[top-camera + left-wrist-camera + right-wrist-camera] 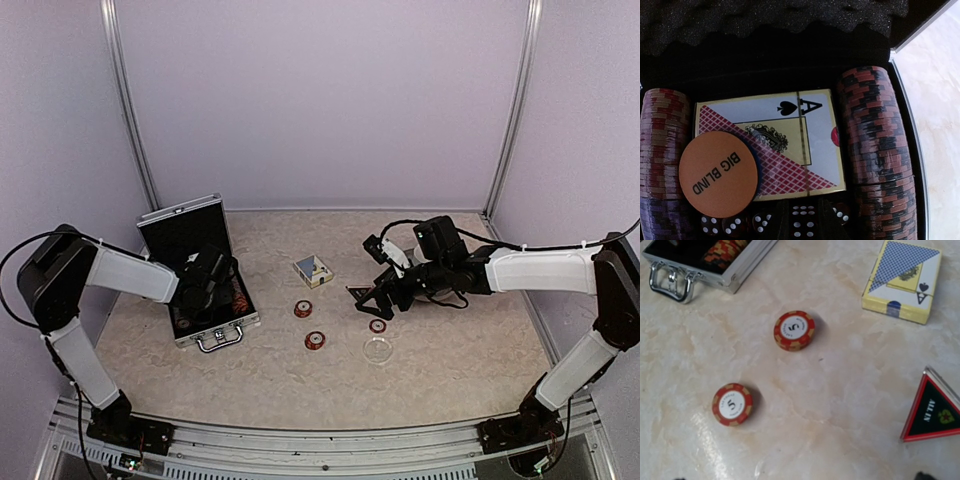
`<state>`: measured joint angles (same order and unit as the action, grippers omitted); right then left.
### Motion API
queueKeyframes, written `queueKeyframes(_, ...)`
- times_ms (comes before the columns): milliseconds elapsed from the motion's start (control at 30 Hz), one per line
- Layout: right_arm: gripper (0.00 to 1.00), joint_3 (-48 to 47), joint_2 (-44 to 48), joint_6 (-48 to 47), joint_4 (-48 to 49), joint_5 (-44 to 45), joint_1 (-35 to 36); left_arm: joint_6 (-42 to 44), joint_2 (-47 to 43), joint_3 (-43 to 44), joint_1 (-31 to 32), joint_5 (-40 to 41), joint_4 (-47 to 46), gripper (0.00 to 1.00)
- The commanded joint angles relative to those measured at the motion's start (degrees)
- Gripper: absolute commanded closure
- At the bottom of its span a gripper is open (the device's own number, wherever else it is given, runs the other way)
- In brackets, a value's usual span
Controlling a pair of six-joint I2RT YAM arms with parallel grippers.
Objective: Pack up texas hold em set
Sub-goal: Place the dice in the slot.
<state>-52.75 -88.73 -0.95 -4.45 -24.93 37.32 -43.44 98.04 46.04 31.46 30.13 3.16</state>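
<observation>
Under your left claw (203, 292) the open silver briefcase (215, 332) holds chips (875, 145) and a red card box (790, 145); before your right claw (368, 300) lie two chip stacks (794, 330) (732, 404), a blue card box (902, 282) and a black marker (932, 412).

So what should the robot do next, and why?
Probably lower the right hand onto the black triangle marker and grab it. It lies on the table right beside that hand, outside the open case, like the blue card box and loose chips, which need packing too.
</observation>
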Motion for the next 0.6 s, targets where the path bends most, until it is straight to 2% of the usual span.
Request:
queueKeyframes(0, 0.01, -0.41, -0.88, 0.05, -0.38, -0.91, -0.29, 0.58, 1.53, 1.29, -0.44, -0.44, -0.96, 0.87)
queueKeyframes(233, 0.01, -0.57, -1.29, 0.05, -0.47, -1.09, -0.23, 0.73, 1.46, 1.63, -0.44, 0.42, -0.08, 0.86)
queueKeyframes(567, 0.01, -0.55, -1.28, -0.02, -0.56, -1.18, -0.23, 0.69, 0.98, 1.63, -0.44, 0.81, 0.66, 0.78)
